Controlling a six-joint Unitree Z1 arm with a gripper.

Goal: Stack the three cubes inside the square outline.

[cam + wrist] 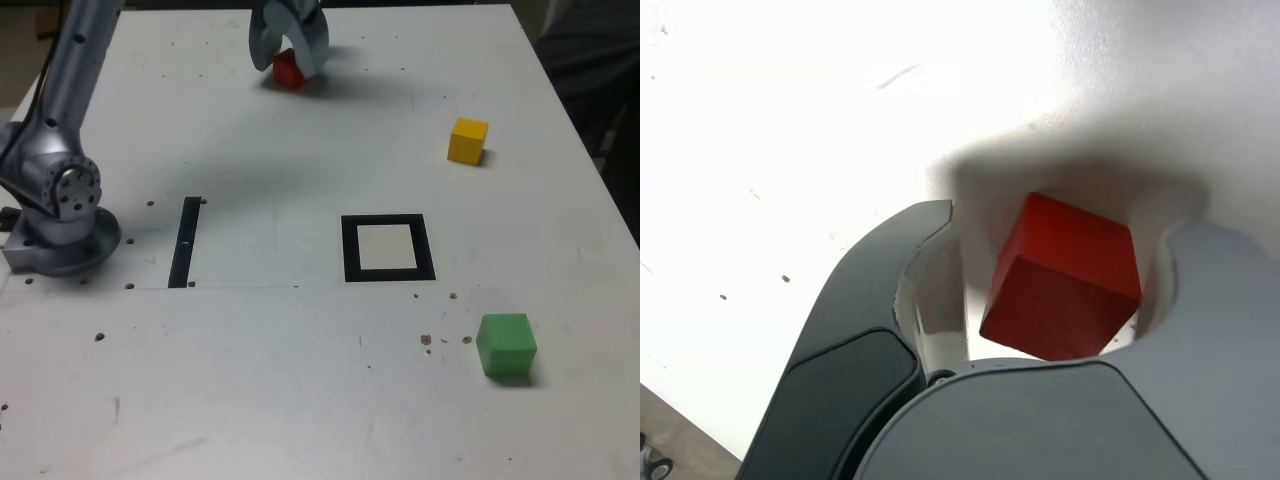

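The red cube (290, 72) (1065, 280) rests on the white table at the far side, and my gripper (287, 55) (1060, 222) is lowered around it. The jaws straddle the cube. One jaw seems to touch a cube corner, while a gap shows between the other jaw and the cube, so the gripper is open. A yellow cube (468, 139) sits at the exterior view's right. The green cube (506, 344) lies nearer the front right. The square outline (349, 248) lies flat mid-table with nothing inside it.
The arm's base (60, 215) stands at the exterior view's left. A thin black strip (186, 242) lies beside it. The table's right edge (600, 180) runs some way to the right of the yellow cube, with a dark shape beyond it.
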